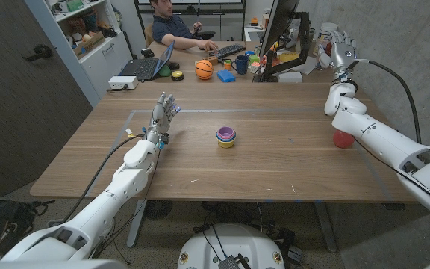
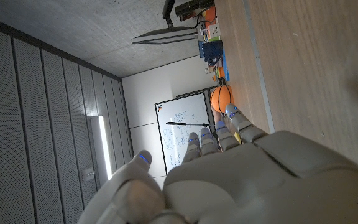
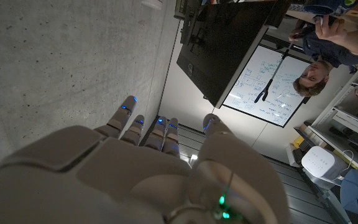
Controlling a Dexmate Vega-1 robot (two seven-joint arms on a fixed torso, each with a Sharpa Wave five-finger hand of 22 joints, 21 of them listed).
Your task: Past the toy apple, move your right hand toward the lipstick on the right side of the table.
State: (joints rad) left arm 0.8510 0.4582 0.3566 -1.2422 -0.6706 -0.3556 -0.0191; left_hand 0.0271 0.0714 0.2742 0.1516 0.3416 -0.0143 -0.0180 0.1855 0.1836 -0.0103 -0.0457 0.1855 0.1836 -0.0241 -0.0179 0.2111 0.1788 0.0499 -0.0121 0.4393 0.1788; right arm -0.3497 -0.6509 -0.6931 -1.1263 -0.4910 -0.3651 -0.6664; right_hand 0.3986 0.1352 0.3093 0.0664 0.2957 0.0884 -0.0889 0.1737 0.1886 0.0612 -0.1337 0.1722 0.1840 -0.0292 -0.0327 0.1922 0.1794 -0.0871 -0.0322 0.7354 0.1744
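Head view shows the toy apple [image 1: 342, 140] beneath the right arm [image 1: 379, 138].

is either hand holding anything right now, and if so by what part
Nothing is held. The left hand stands over the table with fingers apart, and the right hand is raised at the far right, fingers extended and empty.

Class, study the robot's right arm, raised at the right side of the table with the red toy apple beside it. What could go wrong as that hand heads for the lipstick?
1. The toy apple sits below the right forearm; a sweep could knock it away.
2. No lipstick is discernible, so the right hand may aim blindly.
3. The monitor stands near that raised hand; it could hit it.
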